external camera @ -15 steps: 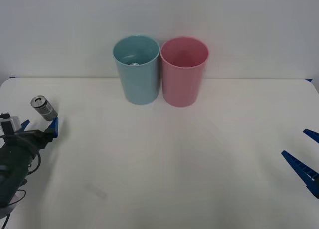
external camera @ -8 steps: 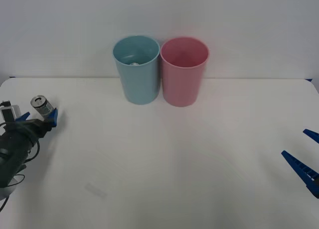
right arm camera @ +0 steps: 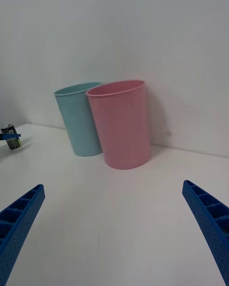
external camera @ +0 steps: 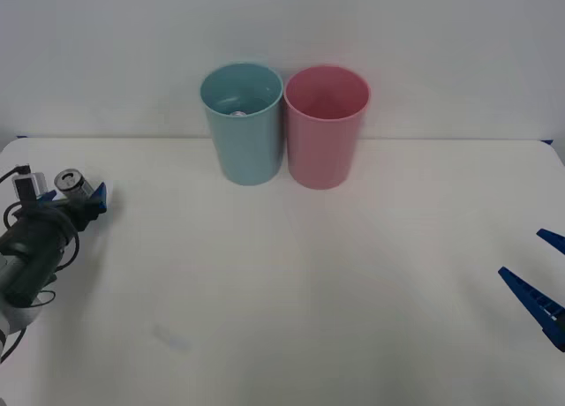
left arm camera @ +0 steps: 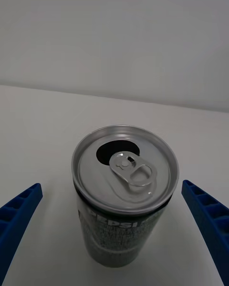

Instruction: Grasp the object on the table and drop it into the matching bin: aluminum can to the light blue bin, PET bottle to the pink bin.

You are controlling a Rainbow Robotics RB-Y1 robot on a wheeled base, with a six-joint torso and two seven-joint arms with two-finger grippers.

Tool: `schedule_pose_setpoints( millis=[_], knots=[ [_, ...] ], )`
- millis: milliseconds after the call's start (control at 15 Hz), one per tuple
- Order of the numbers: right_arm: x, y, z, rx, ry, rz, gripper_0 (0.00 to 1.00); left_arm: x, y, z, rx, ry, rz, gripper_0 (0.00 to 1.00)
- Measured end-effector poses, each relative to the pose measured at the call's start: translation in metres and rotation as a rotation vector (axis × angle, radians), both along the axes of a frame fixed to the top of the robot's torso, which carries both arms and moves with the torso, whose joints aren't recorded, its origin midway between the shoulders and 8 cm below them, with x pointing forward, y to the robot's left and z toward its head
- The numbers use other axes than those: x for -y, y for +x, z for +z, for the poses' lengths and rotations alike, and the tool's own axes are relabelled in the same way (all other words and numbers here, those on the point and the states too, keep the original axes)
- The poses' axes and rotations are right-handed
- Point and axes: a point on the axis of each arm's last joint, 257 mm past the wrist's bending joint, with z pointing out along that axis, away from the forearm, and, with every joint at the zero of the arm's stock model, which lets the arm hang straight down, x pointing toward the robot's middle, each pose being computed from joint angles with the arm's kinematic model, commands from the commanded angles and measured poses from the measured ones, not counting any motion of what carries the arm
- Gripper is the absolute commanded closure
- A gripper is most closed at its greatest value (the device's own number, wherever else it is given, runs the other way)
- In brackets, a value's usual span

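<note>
At the left edge of the front view, the upright aluminum can [external camera: 74, 185] stands between the spread fingers of the left gripper [external camera: 71, 197], far nearer than the parked, open right gripper [external camera: 540, 275].

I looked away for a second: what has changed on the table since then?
The left gripper has moved farther up the table's left side, its open fingers now straddling the aluminum can, not yet closed on it. The can stands as before. The light blue bin, pink bin and open right gripper have stayed put.
</note>
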Motion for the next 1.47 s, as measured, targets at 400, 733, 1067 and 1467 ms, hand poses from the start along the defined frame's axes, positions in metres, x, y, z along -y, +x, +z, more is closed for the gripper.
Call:
schedule_pose_setpoints(
  millis=[400, 733, 1067, 1467],
  knots=[
    [0.000, 0.000, 0.000, 0.000, 0.000, 0.000, 0.00, 0.001, 0.004, -0.004, -0.020, 0.007, 0.005, 1.00],
    [0.000, 0.000, 0.000, 0.000, 0.000, 0.000, 0.00, 0.003, 0.005, -0.005, -0.022, 0.008, 0.006, 1.00],
    [0.000, 0.000, 0.000, 0.000, 0.000, 0.000, 0.00, 0.009, 0.005, -0.006, -0.021, -0.011, -0.008, 1.00],
    [0.000, 0.000, 0.000, 0.000, 0.000, 0.000, 0.00, 0.013, -0.008, 0.007, 0.028, -0.025, -0.047, 1.00]
  ],
)
